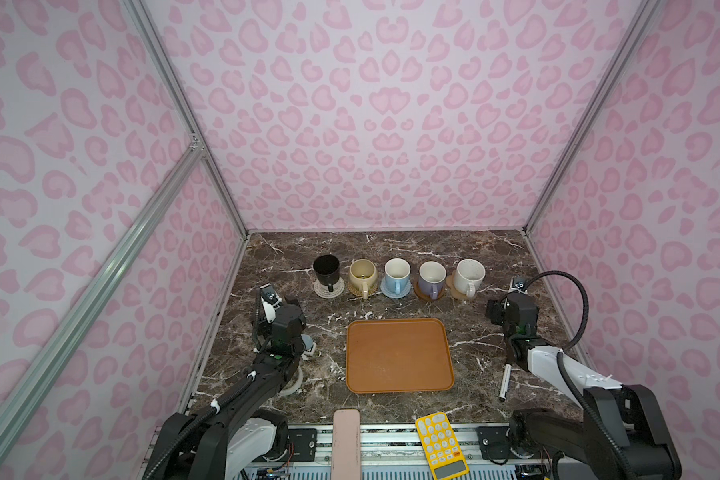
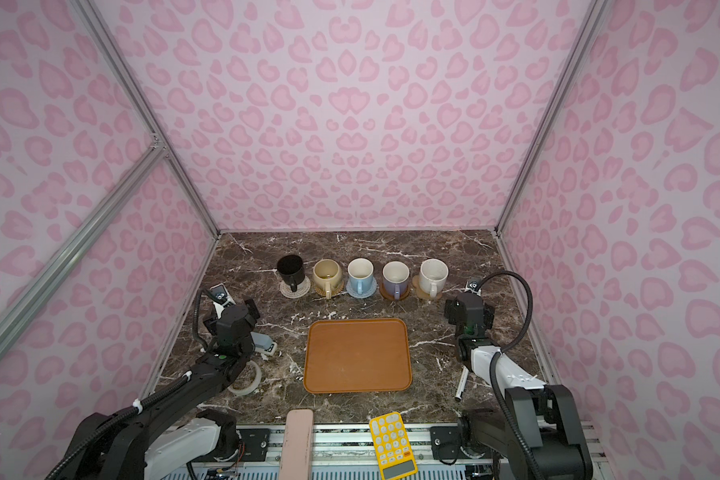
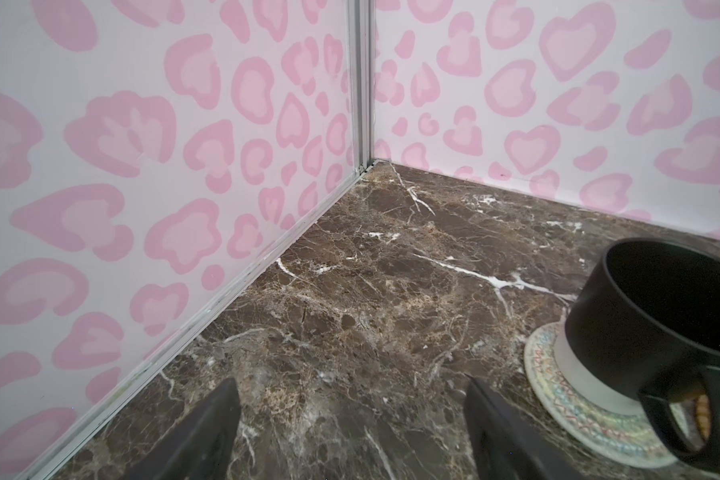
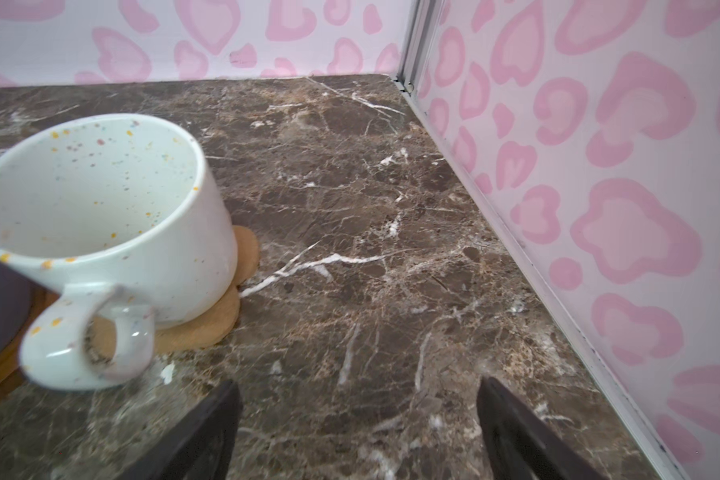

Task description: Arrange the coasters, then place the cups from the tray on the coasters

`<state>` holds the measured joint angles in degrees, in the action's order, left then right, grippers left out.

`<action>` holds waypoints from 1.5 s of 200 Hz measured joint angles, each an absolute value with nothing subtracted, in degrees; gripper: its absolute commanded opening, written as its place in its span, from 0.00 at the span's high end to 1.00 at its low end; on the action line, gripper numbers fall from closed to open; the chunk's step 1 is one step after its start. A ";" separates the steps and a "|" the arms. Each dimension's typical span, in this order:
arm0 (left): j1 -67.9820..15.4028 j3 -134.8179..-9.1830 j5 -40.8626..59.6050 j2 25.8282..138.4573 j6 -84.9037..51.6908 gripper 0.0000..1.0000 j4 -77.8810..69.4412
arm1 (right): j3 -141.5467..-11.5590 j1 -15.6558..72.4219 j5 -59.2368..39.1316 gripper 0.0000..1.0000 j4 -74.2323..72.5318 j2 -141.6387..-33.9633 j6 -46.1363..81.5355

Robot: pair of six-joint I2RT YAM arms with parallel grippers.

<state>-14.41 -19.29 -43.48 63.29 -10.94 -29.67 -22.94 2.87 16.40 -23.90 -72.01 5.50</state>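
Orange-brown, the tray (image 1: 398, 357) lay on the marble surface (image 1: 483, 257). Behind it five cups (image 1: 396, 272) stood in a row, each on its own coaster (image 1: 329, 291). Both arms' jaws gaped wide near the row's ends.

Bright, even light is filling the booth; blur is creeping in near the wrist cameras.
Diffuse light is coming from above, washing the pink-patterned walls (image 1: 391, 124) pale and leaving only faint shadows under the cups (image 1: 398, 276) on the marble surface (image 1: 391, 245). The tray (image 2: 356, 355) is giving off a dull sheen without hard glare. In both top views the wide lens is splaying the metal posts (image 1: 184, 112) outward and the corners are darkening slightly. In the right wrist view the speckled white cup (image 4: 100, 199) is smearing at its handle, and the right gripper's two fingers (image 3: 208, 432) are showing as dark, out-of-focus wedges.
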 measured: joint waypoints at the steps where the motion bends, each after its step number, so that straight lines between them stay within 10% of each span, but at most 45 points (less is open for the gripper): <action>1: -14.28 -19.25 -43.35 63.40 -10.85 0.14 -29.85 | -22.90 2.87 16.40 0.10 -24.14 -72.14 5.48; 89: -3.79 -16.14 -28.05 79.13 -7.20 0.14 -50.85 | -17.41 2.37 12.97 0.07 -53.04 -88.16 2.35; 300: 0.36 -19.64 -6.57 84.55 -3.55 0.03 -53.04 | -20.14 1.17 6.48 0.02 -53.45 -88.03 1.32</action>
<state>0.36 -19.64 -6.57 84.55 -3.55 -53.04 -20.14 1.17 6.48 -53.45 -88.03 1.32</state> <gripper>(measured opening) 0.968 0.979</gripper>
